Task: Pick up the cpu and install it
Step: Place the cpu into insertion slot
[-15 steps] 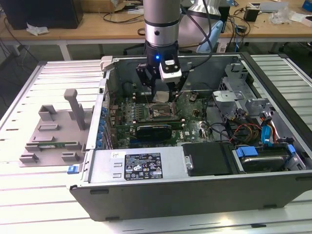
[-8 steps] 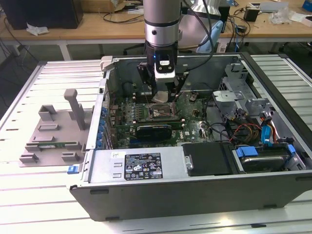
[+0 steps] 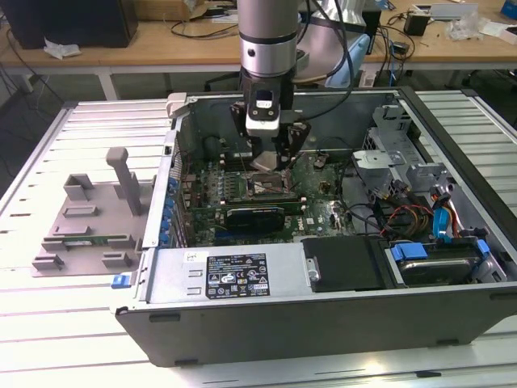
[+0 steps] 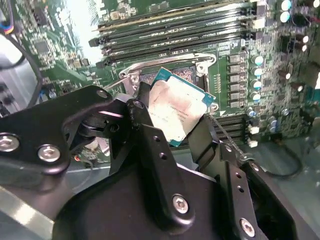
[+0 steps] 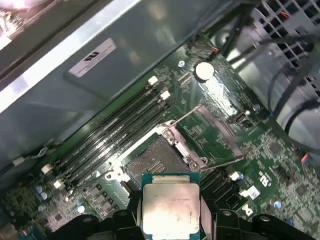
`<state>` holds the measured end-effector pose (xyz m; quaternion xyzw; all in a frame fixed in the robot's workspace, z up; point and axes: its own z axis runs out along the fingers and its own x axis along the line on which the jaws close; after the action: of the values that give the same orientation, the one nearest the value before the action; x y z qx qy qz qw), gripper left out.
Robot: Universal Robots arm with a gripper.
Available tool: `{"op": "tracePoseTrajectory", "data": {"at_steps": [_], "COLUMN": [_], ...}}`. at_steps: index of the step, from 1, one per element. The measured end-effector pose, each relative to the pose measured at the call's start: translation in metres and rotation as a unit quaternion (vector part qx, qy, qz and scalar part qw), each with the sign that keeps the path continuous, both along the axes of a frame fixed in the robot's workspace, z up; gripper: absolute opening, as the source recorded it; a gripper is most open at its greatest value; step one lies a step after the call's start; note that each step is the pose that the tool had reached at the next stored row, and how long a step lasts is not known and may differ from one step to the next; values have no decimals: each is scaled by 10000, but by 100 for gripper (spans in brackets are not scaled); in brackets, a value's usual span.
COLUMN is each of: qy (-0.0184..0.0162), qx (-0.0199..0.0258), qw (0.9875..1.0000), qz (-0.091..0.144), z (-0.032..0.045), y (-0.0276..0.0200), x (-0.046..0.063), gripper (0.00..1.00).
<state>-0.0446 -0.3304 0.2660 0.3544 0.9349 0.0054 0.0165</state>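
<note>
The cpu [image 5: 171,208] is a small square chip with a pale silvery top and a green edge. My gripper [image 4: 172,125] is shut on the cpu [image 4: 176,111], one black finger on each side of it. It hangs just above the motherboard's open socket [image 5: 156,164], whose metal frame [image 4: 165,62] stands open. In the exterior view my gripper [image 3: 270,166] reaches down into the open computer case over the motherboard [image 3: 242,186], and the chip itself shows between the fingers.
Memory slots [image 5: 110,135] run beside the socket. A long black card [image 3: 254,214] lies nearer the case's front wall. Cables and drive bays [image 3: 420,194] fill the exterior view's right. A grey plastic tray with upright posts [image 3: 93,218] sits on the table outside the case.
</note>
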Motion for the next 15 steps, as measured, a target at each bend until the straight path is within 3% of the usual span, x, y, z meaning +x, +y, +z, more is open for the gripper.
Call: {"op": "tracePoseTrajectory", "data": {"at_steps": [2,5,8,10,15], "qy": [0,0,0,0,0], "qx": [0,0,0,0,0], "qw": [9989,9970,9938,9914,9829], "qz": [-473,-768,-1114,-1309,-1841], "z": [0,0,0,0,0], "y": [0,0,0,0,0], "x": [0,0,0,0,0], "gripper": [55,55,55,55,55]}}
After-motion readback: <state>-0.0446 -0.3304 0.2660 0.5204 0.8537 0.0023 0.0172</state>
